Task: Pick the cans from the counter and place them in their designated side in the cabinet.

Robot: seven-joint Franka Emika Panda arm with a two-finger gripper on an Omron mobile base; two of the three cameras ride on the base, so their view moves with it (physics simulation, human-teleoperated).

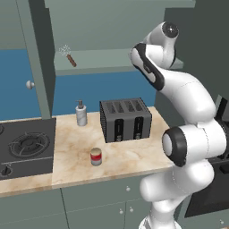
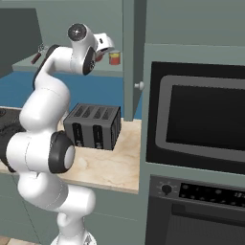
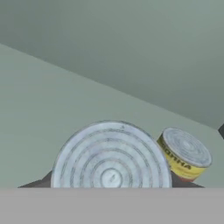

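The orange-red can (image 3: pixel 111 154) shows its bluish-grey ringed top large in the hand view, low over the grey-green cabinet's shelf board (image 3: pixel 52 109). My gripper (image 3: pixel 111 184) is shut on it, a dark fingertip (image 3: pixel 35 183) pressed to each side. From the right base view, my gripper (image 2: pixel 99 53) is up at the shelf (image 2: pixel 72 71) with a bit of the red can (image 2: pixel 99 57) under the hand. The red can with the pale band (image 1: pixel 95 156) stands on the beige counter (image 1: pixel 125 156), in front of the toaster.
A yellow-labelled tin (image 3: pixel 185 153) (image 2: pixel 114 58) stands on the shelf just right of the held can. A brush (image 1: pixel 69 56) lies at the shelf's left. A dark toaster (image 1: pixel 125 120), a pump bottle (image 1: pixel 81 113) and the black stove (image 1: pixel 24 147) sit below; an open door panel (image 1: pixel 38 58) hangs left.
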